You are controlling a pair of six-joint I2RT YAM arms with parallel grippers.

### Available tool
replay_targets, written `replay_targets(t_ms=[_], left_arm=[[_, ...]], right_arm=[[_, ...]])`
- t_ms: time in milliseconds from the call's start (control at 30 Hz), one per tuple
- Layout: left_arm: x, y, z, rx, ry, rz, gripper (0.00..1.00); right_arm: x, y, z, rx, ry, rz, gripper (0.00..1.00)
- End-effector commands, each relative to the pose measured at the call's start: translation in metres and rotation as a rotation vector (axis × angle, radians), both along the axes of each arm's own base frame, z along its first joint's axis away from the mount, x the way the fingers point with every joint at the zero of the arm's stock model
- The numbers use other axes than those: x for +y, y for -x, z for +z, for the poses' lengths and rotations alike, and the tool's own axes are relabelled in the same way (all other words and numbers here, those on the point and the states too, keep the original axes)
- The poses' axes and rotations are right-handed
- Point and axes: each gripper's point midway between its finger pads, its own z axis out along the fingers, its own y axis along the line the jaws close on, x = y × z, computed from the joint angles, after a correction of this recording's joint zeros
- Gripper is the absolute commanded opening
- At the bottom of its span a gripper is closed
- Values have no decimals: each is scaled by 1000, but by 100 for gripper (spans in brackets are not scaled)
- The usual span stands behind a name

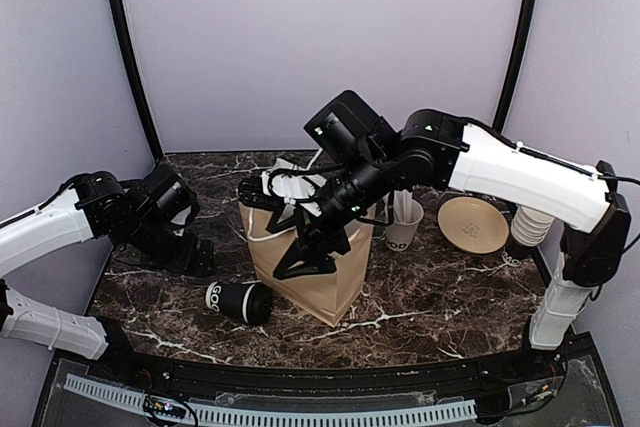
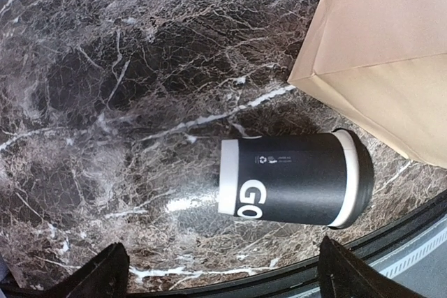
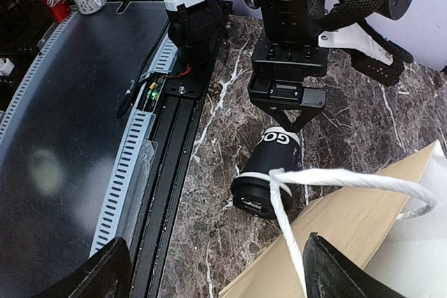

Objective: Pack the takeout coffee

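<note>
White letters "GO" mark the black takeout coffee cup lying sideways on the marble tabletop; smaller print nearby is illegible.

**Arm hardware: appearance notes**

Both arms are built alike, with white moulded shells on the long links and matte black housings at the joints. The right arm shows small green lights on its black housings, and a thin black cable runs at the elbow. The left arm has a black cable arching over its white link. Its wrist block carries small screw heads, with a white bracket beside it. The left pincer and right pincer have black, wedge-shaped fingers.
</note>
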Motion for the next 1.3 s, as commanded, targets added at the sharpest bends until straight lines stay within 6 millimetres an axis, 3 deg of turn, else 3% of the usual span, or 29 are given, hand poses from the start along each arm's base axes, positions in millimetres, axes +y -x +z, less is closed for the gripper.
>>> replay_targets(t_ms=[0, 100, 200, 300, 333, 367, 400, 633, 733, 867, 1033, 1133, 1267], left_arm=[[-8, 0, 10, -41, 42, -102, 95], [-27, 7, 28, -151, 106, -275, 94], [-57, 13, 61, -303, 244, -417, 96], [-76, 20, 62, -317, 229, -553, 98], [-79, 23, 46, -257, 176, -589, 98], [-84, 27, 48, -259, 138, -665, 98], [-78, 24, 33, -221, 32, -677, 98], [-102, 38, 17, -191, -74, -1050, 97], [-95, 49, 0, -127, -129, -1185, 97], [-63, 54, -33, 13, -302, -1266, 98], [-79, 39, -49, -108, -313, -1321, 99], [-72, 33, -70, -133, -376, -1347, 99], [-76, 23, -91, -176, -414, -1378, 99]], right_arm=[[-7, -3, 24, -90, -43, 2, 86], [-23, 5, 32, -127, -33, 63, 86], [-43, 12, 39, -137, -26, 122, 86], [-61, 7, 49, -130, -46, 130, 86], [-66, 4, 55, -132, -62, 122, 87], [-72, 1, 61, -134, -75, 110, 87], [-78, -2, 67, -141, -89, 95, 87], [-116, -16, 99, -203, -147, 27, 88], [-125, -14, 107, -215, -169, 23, 88], [-131, -14, 106, -216, -167, 15, 88], [-130, -13, 103, -206, -168, 21, 88], [-130, -12, 105, -200, -173, 26, 88], [-129, -12, 104, -197, -170, 27, 88]])
